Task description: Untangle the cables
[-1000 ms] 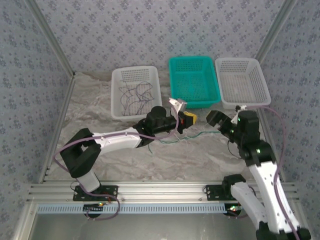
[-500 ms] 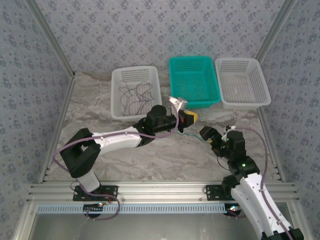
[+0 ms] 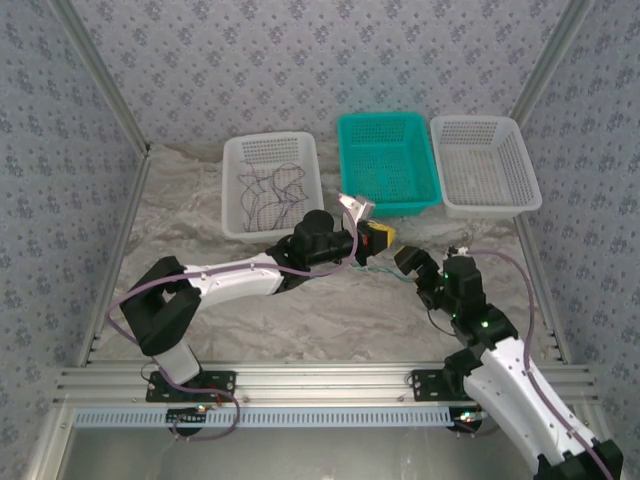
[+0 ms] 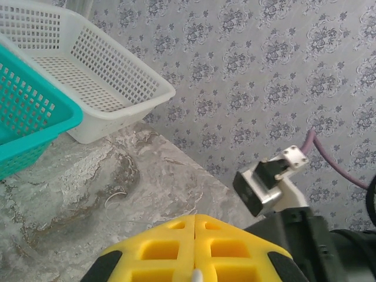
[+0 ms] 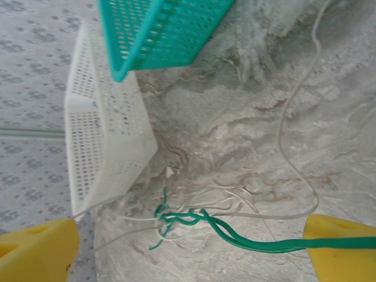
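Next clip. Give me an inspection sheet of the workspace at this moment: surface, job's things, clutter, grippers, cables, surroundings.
Surface: marbled grey-white table.
Job's things: loose maroon and pale cables in the left white basket; a knot of green and pale cables ahead of the right gripper.
Clutter: nothing seen beyond the teal basket and the right white basket.
Grippers: left gripper shut, cannot tell whether it pinches a cable; right gripper open, green cable running across one finger.
Cables: mauve arm hose clear of the knot.
Surroundings: patterned grey walls, aluminium frame.
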